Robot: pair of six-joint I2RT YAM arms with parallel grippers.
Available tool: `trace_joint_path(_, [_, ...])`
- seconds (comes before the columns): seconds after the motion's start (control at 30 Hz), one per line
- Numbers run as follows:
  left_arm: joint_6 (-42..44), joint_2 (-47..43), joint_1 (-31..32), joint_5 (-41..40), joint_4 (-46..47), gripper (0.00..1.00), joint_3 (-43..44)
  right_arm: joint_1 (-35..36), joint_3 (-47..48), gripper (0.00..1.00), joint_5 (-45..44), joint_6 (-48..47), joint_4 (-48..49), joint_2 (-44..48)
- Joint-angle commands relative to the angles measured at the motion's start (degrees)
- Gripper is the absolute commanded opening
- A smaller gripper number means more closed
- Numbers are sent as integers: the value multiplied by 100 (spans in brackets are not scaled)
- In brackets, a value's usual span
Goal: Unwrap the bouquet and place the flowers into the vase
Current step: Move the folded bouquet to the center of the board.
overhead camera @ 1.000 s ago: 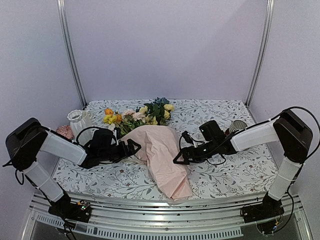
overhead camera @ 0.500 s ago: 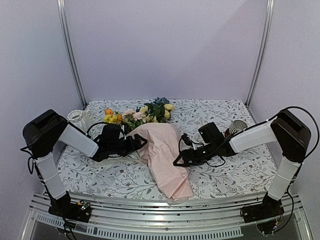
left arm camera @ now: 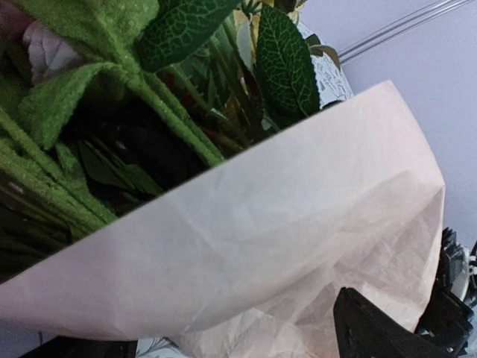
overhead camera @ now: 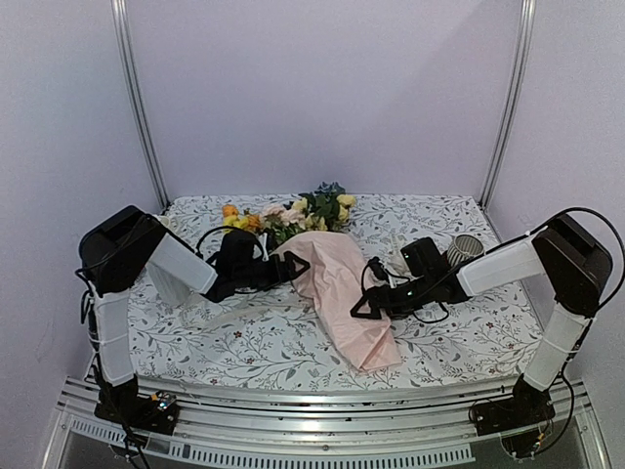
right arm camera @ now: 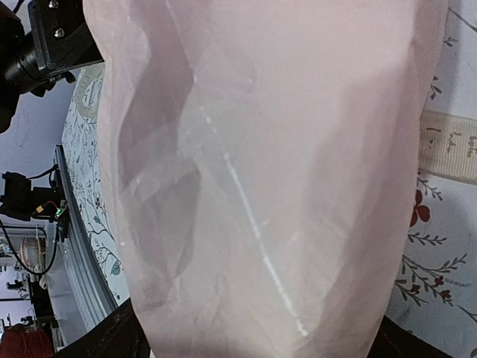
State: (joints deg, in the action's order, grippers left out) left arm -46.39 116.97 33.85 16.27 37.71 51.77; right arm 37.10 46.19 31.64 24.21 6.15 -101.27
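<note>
The bouquet (overhead camera: pixel 342 288) lies across the middle of the table. Its pale pink wrapping paper (left arm camera: pixel 283 224) runs toward the near right. The flowers (overhead camera: pixel 293 210), yellow, orange, cream and blue, fan out at the far end, and green stems and leaves (left arm camera: pixel 156 112) fill the left wrist view. My left gripper (overhead camera: pixel 290 266) (left arm camera: pixel 223 328) is open at the wrapper's upper left edge, with paper between its dark fingers (left arm camera: pixel 373 328). My right gripper (overhead camera: pixel 363 308) (right arm camera: pixel 253 335) is open astride the wrapper's right side, and pink paper (right arm camera: pixel 261 171) fills its view. The vase is hidden behind my left arm.
A striped cup (overhead camera: pixel 464 248) stands behind my right forearm. A cream ribbon (right arm camera: pixel 449 147) lies flat on the floral tablecloth (overhead camera: pixel 244 342) right of the wrapper. Metal frame posts (overhead camera: pixel 137 107) rise at the back corners. The table's near edge has a metal rail (overhead camera: pixel 312 401).
My left arm has swung to the right and slightly back, bringing its gripper onto the wrapper's edge. The bouquet has shifted right and toward the back. Both grippers' jaws have narrowed slightly.
</note>
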Motion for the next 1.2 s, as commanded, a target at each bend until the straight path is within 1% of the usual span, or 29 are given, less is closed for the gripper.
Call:
trace_joint_path(0.0, [182,381,-10,290,-303,92,315,-45,-130,86,-20,-50,-48,118])
trace_joint_path(0.23, [201,480,26,316,-327,94,406,-45,-348,84,129,112,217,112])
trace_joint_path(0.33, [207,312,26,210,-328,94,251,-44,-377,85,26,148,194,182])
trace_joint_path(0.47, [289,-137,26,-22,-401,98,-118,-45,-313,93,-273,81,29,466])
trace_joint_path(0.53, [365,-357,26,-123,-510,98,-292,-45,-283,95,-332,52,-22,616])
trace_joint_path(0.67, [500,-973,28,-348,-875,98,-554,-45,-201,95,-330,8,-73,789])
trace_joint_path(0.87, [637,-1551,22,-505,-1253,98,-738,-45,76,95,-345,-330,-429,850])
trace_joint_path(1.17, [769,-2545,39,-776,-1774,98,-978,-45,283,94,127,-621,-480,1125])
